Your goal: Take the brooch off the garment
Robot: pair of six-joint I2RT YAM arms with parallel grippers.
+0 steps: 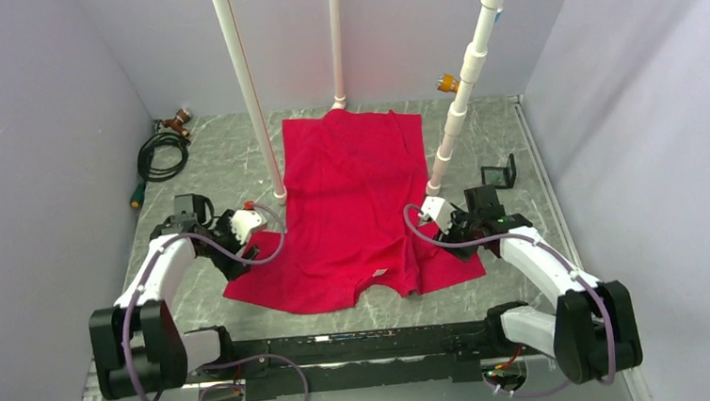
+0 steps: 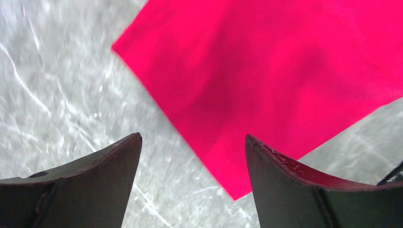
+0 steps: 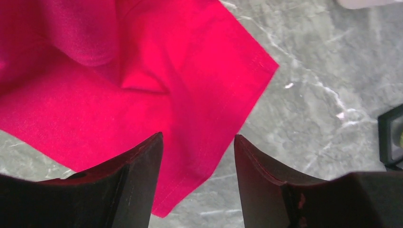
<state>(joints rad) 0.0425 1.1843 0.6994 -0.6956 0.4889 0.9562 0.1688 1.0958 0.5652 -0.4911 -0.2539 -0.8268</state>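
Left claw [image 2: 193, 137]: jaws spread wide, nothing between them, hanging over bare table [image 1: 216, 163] just off a sleeve corner [image 2: 233, 190]. Right claw [image 3: 198, 137]: jaws parted less widely, also holding nothing, poised above the other sleeve hem [image 3: 223, 118], which shows through the gap unpinched. The shirt [image 1: 351, 201] lies spread flat down the middle of the table, neckline toward the arm bases, hem toward the back wall, between two white poles [image 1: 249, 95]. The cloth is rucked and folded near the right sleeve. Brooch: not seen in any view. The overhead camera shows red cloth with a small pale patch at the neckline, and both wrist cameras look at sleeve edges. It may be too small to pick out, or tucked under a fold; cannot tell which. Judgement: the step in hand is finding it, not yet pulling it. Best course is probably to flatten the rucked cloth by the right sleeve and sweep a wrist camera over the chest. Once the disc is found, pin the fabric beside it with one claw and take the disc by its rim with the other, lifting slowly so the shirt doesn't rise with it.
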